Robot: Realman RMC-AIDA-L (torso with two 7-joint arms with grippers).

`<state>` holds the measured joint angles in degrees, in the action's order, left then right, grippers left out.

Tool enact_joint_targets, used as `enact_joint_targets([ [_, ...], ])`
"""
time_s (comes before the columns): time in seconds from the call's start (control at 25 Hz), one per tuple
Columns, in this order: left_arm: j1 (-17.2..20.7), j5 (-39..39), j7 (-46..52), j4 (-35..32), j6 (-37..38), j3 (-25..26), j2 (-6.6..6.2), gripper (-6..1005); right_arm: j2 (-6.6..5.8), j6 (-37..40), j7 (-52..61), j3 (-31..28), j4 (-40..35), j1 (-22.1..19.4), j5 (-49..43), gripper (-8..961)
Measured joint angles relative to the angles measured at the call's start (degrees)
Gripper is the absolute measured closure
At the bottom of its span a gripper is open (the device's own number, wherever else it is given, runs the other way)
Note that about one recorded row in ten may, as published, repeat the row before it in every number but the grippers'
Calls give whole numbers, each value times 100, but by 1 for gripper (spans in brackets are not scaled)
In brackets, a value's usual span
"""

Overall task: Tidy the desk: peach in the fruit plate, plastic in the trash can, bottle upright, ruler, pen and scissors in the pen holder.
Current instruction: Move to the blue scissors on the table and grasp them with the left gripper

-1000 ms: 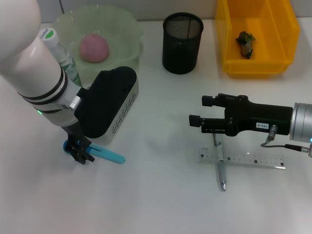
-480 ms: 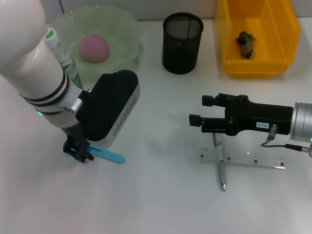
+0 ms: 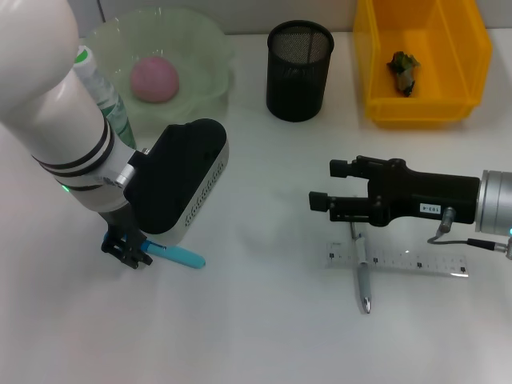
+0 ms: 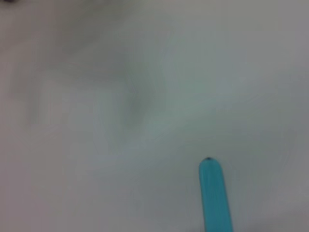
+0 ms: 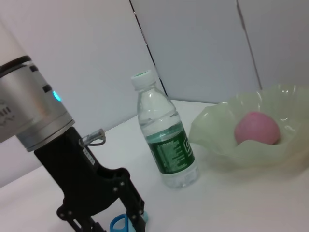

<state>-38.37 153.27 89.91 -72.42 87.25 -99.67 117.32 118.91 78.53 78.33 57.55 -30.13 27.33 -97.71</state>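
The scissors (image 3: 182, 255), with light blue handles and a cyan blade cover, lie on the white desk (image 3: 264, 336) at the front left. My left gripper (image 3: 128, 252) points down at their handles, fingers open on either side. The right wrist view shows it (image 5: 108, 217) around a blue handle (image 5: 119, 224). The left wrist view shows only the blade cover (image 4: 215, 193). The pen (image 3: 362, 276) lies across the clear ruler (image 3: 400, 262) at the front right. My right gripper (image 3: 328, 182) hovers open and empty just behind them.
The bottle (image 3: 104, 96) (image 5: 166, 145) stands upright beside the pale green fruit plate (image 3: 210, 48) (image 5: 212, 121), which holds the peach (image 3: 154, 78) (image 5: 257, 128). The black mesh pen holder (image 3: 298, 70) stands at the back middle. The yellow trash can (image 3: 420, 112) holds crumpled plastic (image 3: 402, 70).
My left arm has shifted slightly over the scissors; the scissors have stayed where they lay. The right arm has barely moved.
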Motion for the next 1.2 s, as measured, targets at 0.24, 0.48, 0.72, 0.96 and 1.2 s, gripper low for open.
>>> enact_joint_targets([
  [0.24,-50,44,3,72,2,0,6,442,3,22,-239,68,-69,-4,-217,124],
  [0.48,-74,91,46,76,2,8,22,450,8,37,-261,270,-224,-34,-259,124],
  [0.72,-98,125,68,83,2,20,36,459,36,42,-432,618,-562,-185,-259,124],
  [0.96,-136,150,77,127,29,41,54,467,51,42,-536,655,-717,-256,-259,125],
  [1.2,-170,198,79,144,47,47,70,475,53,42,-574,671,-724,-240,-245,125],
])
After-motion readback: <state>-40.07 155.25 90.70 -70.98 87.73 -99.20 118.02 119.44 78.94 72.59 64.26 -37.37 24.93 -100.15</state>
